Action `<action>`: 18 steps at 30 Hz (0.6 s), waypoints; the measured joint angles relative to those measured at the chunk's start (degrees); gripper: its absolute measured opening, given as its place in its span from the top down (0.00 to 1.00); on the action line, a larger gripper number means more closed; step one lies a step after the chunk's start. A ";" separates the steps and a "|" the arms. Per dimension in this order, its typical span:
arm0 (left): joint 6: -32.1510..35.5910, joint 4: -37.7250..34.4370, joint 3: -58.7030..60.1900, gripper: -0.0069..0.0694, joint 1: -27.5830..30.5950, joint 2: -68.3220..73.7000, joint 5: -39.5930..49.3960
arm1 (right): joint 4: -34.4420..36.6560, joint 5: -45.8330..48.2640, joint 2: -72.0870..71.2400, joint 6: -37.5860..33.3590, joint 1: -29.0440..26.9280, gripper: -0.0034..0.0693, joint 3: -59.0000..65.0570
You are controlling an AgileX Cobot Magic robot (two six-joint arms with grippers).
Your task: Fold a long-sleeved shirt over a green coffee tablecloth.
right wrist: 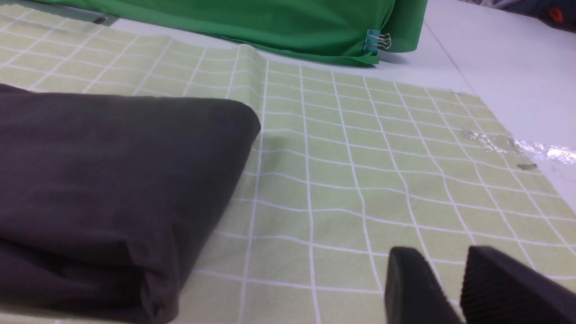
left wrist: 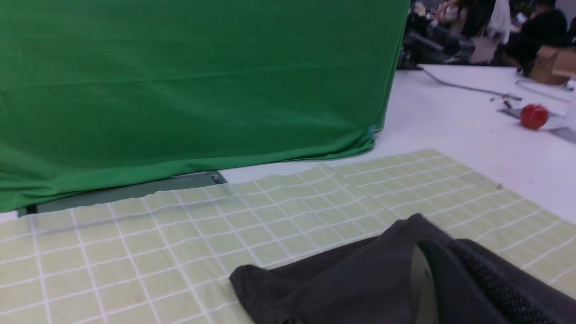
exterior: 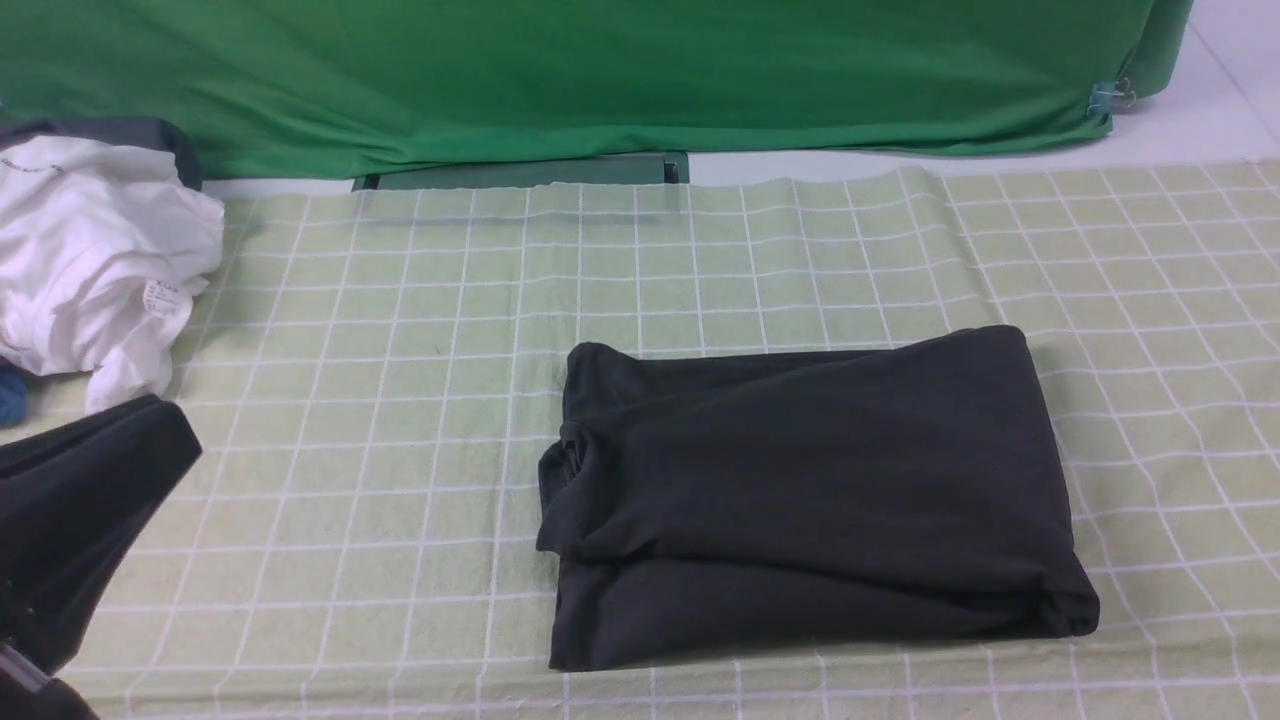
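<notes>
The right end effector (right wrist: 456,288) hovers with fingers slightly parted, holding nothing; the left end effector (left wrist: 454,288) is pressed together. The long-sleeved shirt (exterior: 810,490), folded, lies on the green coffee tablecloth (exterior: 400,420); soft and limp, best pinched at an edge

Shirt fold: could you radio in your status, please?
Left gripper shut, right gripper empty, both off the cloth. Long-sleeved shirt folded on tablecloth. White garment far left, clear.
</notes>
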 joint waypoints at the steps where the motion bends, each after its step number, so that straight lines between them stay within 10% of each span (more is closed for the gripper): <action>1: 0.00 0.92 0.00 0.89 0.00 0.00 0.41 | 0.00 0.00 0.00 0.00 0.00 0.69 0.00; 18: -0.24 9.86 6.11 0.89 2.27 -5.16 -7.98 | 0.00 0.00 0.00 0.00 0.00 0.63 0.00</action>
